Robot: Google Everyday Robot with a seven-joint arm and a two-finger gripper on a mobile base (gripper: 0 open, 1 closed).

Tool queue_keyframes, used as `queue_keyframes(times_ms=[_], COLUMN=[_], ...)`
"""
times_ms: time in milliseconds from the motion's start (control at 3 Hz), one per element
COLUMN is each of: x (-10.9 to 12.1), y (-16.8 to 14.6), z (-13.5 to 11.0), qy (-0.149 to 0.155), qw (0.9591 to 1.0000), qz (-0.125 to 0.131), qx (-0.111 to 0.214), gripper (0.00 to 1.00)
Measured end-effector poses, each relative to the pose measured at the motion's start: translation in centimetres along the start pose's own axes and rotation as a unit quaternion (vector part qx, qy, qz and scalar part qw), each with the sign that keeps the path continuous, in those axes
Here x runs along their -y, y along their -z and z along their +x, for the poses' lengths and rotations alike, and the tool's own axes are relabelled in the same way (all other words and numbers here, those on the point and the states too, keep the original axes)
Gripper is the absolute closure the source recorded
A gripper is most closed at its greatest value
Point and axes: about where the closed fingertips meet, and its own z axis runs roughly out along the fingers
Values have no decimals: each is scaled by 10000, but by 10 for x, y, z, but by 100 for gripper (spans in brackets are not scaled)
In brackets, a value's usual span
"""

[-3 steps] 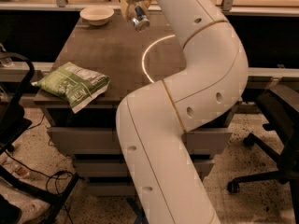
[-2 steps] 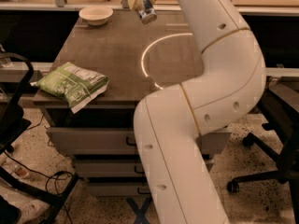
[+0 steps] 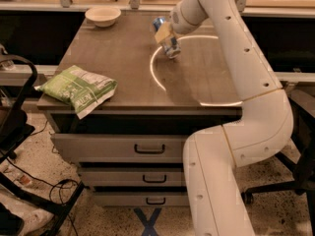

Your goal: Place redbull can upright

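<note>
Camera view. We see the gripper [image 3: 165,35] clamped on the can [image 3: 172,48], which is tilted, low over the back half of the table [image 3: 123,58]. Bowl [image 3: 102,15] at the rear; green bag [image 3: 78,87] overhanging the front-left edge.

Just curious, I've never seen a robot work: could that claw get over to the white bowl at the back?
Probably yes: only bare table lies between the claw and the bowl. But the claw is full, gripping the tilted redbull can.
</note>
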Motion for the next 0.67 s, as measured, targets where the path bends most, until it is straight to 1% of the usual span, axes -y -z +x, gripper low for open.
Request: queue_keyframes(times_ms=[667], x=[-4], y=[-2], z=[-5], qy=[83], qw=[9999], qz=[59], qx=[-35], gripper=[100])
